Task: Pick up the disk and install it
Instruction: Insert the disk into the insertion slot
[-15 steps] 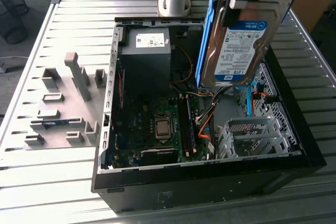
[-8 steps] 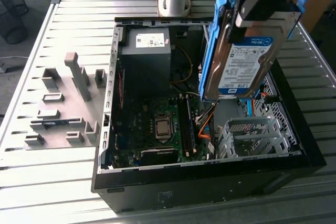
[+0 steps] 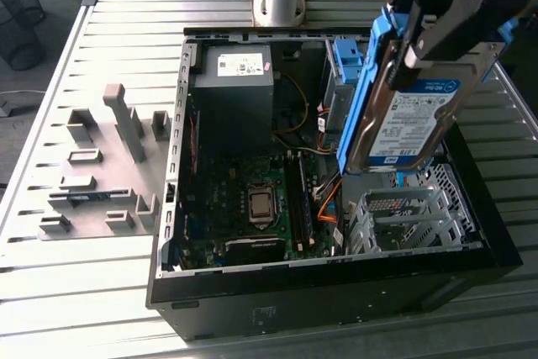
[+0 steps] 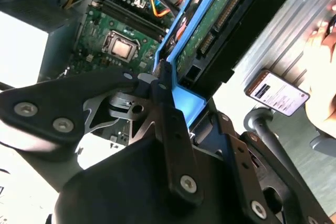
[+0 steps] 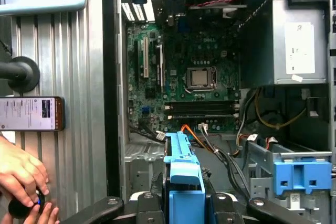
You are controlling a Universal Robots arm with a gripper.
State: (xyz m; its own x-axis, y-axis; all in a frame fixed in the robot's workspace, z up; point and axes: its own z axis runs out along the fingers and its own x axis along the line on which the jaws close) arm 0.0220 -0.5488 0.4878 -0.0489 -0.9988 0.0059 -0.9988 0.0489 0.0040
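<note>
In the exterior view, the gripper (image 3: 433, 35) was pinching the disk (image 3: 403, 115) at its upper end. The disk hung tilted, with its label visible, above the open computer case (image 3: 336, 292), at the exterior view's right, over the metal drive cage (image 3: 412, 216). The power supply (image 3: 235, 81) sat at the far side of the case.

In the second wrist view, one of the fingers (image 4: 165, 103) pressed against the disk's blue rail (image 4: 181, 100). A phone (image 4: 276, 94) lay outside the case, near a person's hand (image 4: 320, 51).

In the first wrist view, the held disk was above the case, near a bare blue bracket (image 5: 296, 174).
</note>
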